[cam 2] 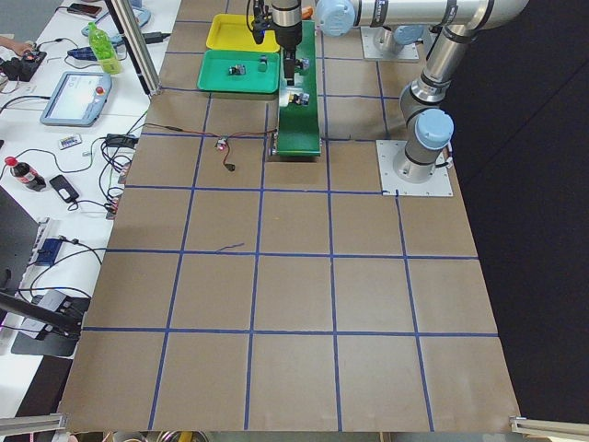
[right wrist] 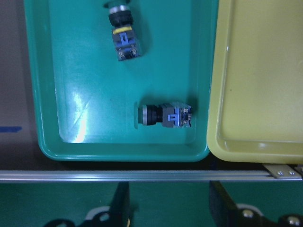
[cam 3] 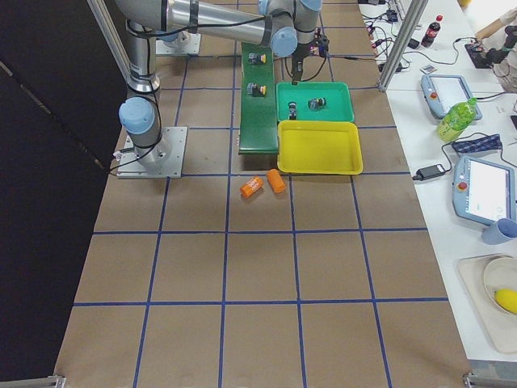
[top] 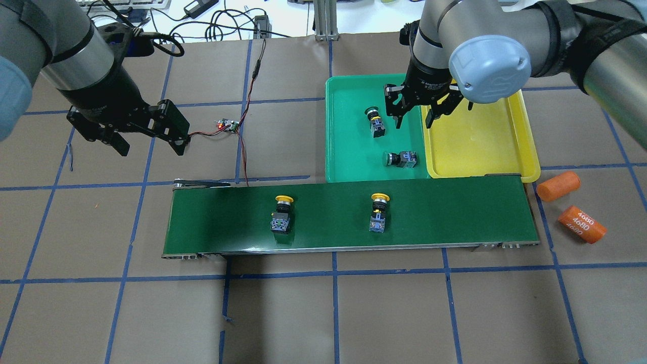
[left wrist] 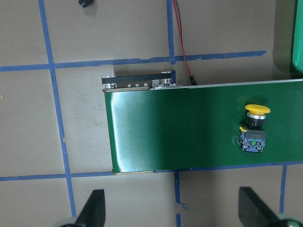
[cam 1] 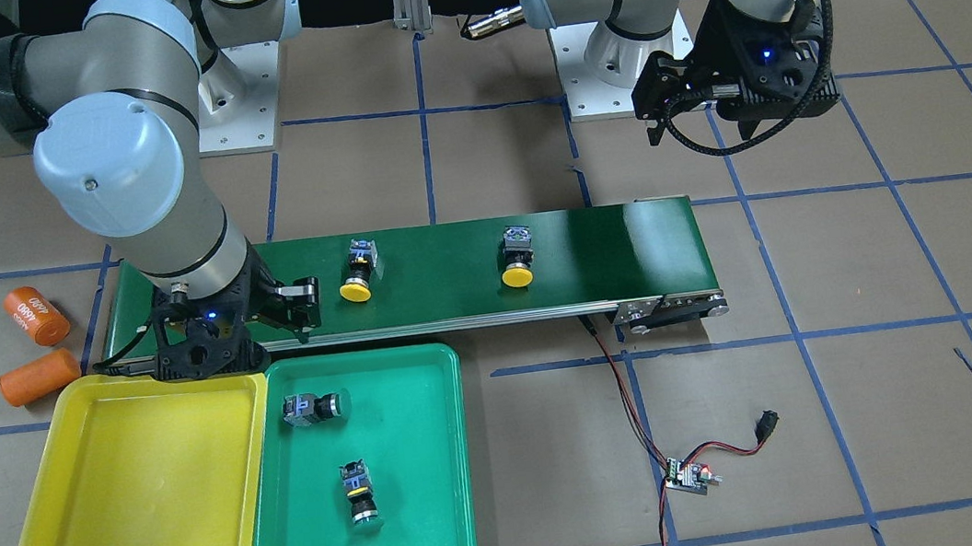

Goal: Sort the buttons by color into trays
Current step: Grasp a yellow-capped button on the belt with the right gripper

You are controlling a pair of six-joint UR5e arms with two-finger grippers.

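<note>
Beside our right gripper (top: 413, 121), partly open and empty, two green buttons (top: 375, 122) lie in the green tray (top: 349, 151). Two yellow buttons (top: 281, 215) sit on the belt (top: 455, 212), apart from our left gripper (top: 150, 146), apparently spread wide and empty.

2 orange cylinders (top: 558, 185) and a wired circuit board (top: 228, 125) lie near the green conveyor belt (top: 455, 212).

You have open belt (top: 455, 212) around both yellow buttons (top: 282, 215) (top: 379, 215) — near the desk's (top: 303, 313) far edge the right gripper (top: 414, 121), jaws spread, overhangs the green tray (top: 349, 151) and yellow tray (top: 485, 146) seam.
</note>
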